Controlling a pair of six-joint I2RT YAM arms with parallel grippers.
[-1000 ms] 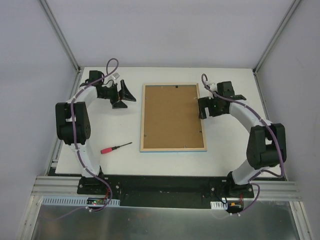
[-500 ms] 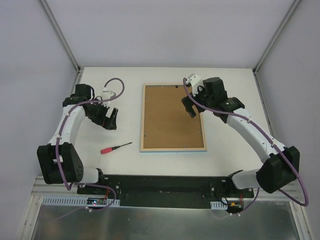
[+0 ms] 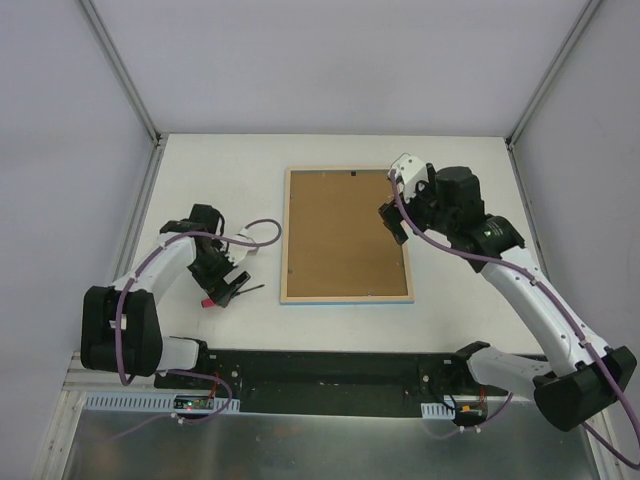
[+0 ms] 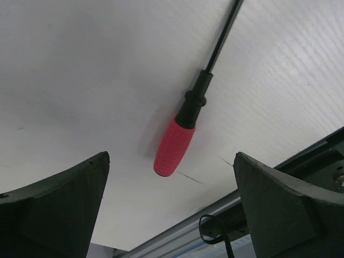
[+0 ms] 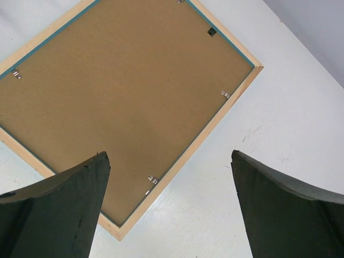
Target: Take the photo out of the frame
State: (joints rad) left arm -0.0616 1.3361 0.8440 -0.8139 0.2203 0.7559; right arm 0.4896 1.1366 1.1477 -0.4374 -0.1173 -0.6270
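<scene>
Frame (image 5: 187, 150) face-down on white table (image 5: 269, 161)

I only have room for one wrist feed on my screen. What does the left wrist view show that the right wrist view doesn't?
Only the left wrist view: a red-handled screwdriver lying beneath the open left gripper. Only the right wrist view: the frame, back up, its brown backing board held by small metal clips, beneath the open right gripper. Both: the white table.

One frame (image 5: 186, 152), one board (image 5: 123, 107), one screwdriver (image 4: 174, 148)
</scene>
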